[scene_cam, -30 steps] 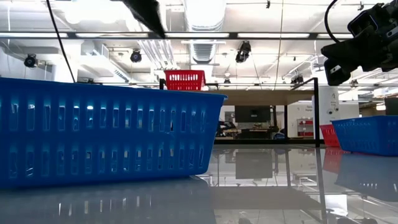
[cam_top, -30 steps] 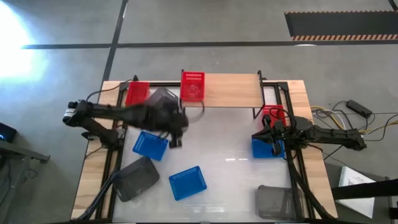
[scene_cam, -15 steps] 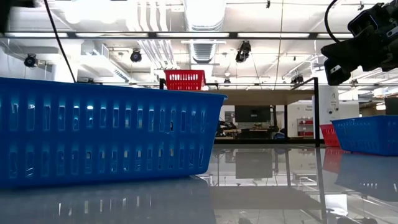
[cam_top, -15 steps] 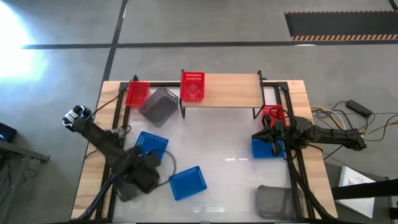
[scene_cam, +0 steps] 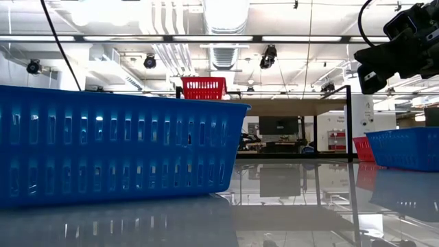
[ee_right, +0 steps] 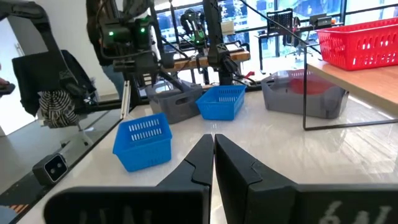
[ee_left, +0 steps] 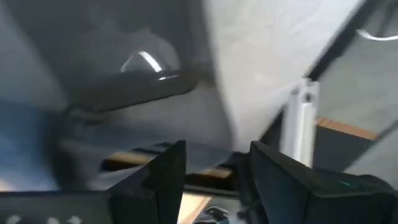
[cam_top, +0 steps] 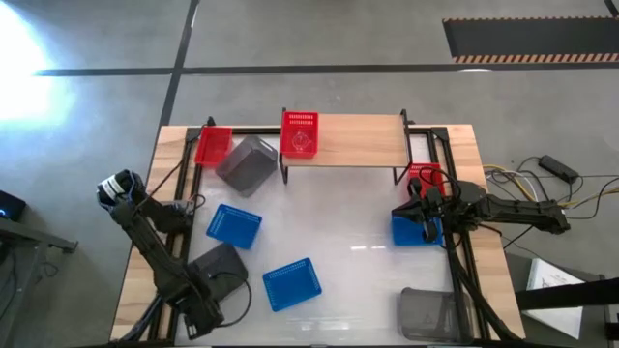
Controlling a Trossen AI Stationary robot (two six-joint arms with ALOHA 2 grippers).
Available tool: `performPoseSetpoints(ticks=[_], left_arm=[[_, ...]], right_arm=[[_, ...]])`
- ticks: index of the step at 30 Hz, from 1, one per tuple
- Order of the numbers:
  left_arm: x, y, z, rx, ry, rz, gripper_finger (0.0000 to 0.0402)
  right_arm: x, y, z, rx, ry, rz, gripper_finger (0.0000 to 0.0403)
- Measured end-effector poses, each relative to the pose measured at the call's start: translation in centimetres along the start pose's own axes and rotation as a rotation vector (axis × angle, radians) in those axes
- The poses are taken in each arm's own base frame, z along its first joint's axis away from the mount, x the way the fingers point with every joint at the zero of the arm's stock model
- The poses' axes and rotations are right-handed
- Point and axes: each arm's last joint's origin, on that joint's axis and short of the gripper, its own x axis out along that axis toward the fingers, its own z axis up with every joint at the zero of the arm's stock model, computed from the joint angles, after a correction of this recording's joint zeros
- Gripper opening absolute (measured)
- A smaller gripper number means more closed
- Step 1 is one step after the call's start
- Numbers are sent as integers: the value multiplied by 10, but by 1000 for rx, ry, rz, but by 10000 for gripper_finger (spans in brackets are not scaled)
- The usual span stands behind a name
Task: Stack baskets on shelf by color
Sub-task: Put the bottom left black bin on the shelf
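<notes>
Only 1 red mesh plastic basket (cam_top: 300, 132) is sitting on the light-wood shelf (cam_top: 358, 140), far from the left end effector (cam_top: 198, 311), empty fingers spread; 8 are waiting on the desk (cam_top: 348, 242).

Grey concrete floor (cam_top: 319, 39), hazard-striped mat (cam_top: 530, 39); ceiling ducts (scene_cam: 223, 27), strip lights overhead.

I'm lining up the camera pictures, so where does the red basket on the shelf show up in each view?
High view: the red basket sits on the shelf's left end, top centre.
Low view: red basket centre, above the near blue basket's rim.
Left wrist view: not in it.
Right wrist view: red basket at the upper right.
Shared landmark: the shelf's wooden board.
</notes>
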Motion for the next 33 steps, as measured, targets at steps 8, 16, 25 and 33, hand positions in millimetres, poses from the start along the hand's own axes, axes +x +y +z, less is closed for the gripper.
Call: performPoseSetpoints(ticks=[8,16,25,33], left_arm=[[25,2,8,19,16,31,162],[43,-5,15,43,100,55,102],[15,-29,31,47,55,-61,3],[-50,-48,48,4,-133,-135,1]], right_arm=[[0,0,0,0,0,0,9],[0,0,0,0,-1,0,9],[0,0,0,0,-1,0,9],[0,0,0,0,-1,0,9]])
